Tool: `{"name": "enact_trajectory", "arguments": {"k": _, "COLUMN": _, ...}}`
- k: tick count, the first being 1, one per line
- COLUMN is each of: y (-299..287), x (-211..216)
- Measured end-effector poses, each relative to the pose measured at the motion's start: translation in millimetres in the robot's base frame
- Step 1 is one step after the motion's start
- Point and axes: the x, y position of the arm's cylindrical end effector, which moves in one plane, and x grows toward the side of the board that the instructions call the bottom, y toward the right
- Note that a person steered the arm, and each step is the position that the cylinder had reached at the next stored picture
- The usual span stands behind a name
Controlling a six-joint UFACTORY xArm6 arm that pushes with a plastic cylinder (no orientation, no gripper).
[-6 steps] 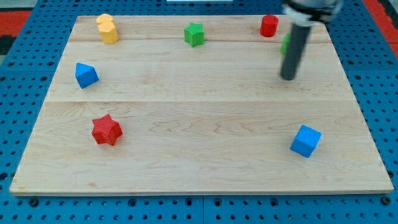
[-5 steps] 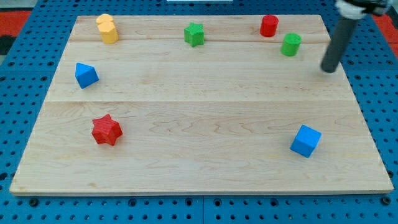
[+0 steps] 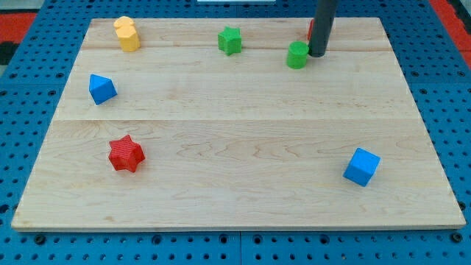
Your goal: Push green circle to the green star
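Note:
The green circle (image 3: 297,55) lies near the view's top, right of centre, on the wooden board (image 3: 235,169). The green star (image 3: 230,40) sits to its left, nearer the top edge, about a hand's width away. My tip (image 3: 318,54) stands right against the green circle's right side. The dark rod rises from there to the view's top edge and hides most of a red cylinder (image 3: 311,29) behind it.
A yellow block (image 3: 127,33) is at the top left. A blue triangular block (image 3: 101,88) lies at the left, a red star (image 3: 126,154) at the lower left, a blue cube (image 3: 361,166) at the lower right. Blue pegboard surrounds the board.
My tip swung out past the green circle's right side, then came back left against it. The green circle has slid left toward the green star. The red cylinder is now mostly hidden by the rod.

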Motion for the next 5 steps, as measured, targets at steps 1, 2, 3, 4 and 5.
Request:
{"name": "enact_trajectory", "arguments": {"k": 1, "y": -5.6, "x": 24.6}}
{"name": "enact_trajectory", "arguments": {"k": 2, "y": -20.4, "x": 37.6}}
{"name": "enact_trajectory", "arguments": {"k": 3, "y": -35.9, "x": 33.8}}
{"name": "enact_trajectory", "arguments": {"k": 4, "y": -62.8, "x": 31.0}}
{"name": "enact_trajectory", "arguments": {"k": 5, "y": -80.5, "x": 26.1}}
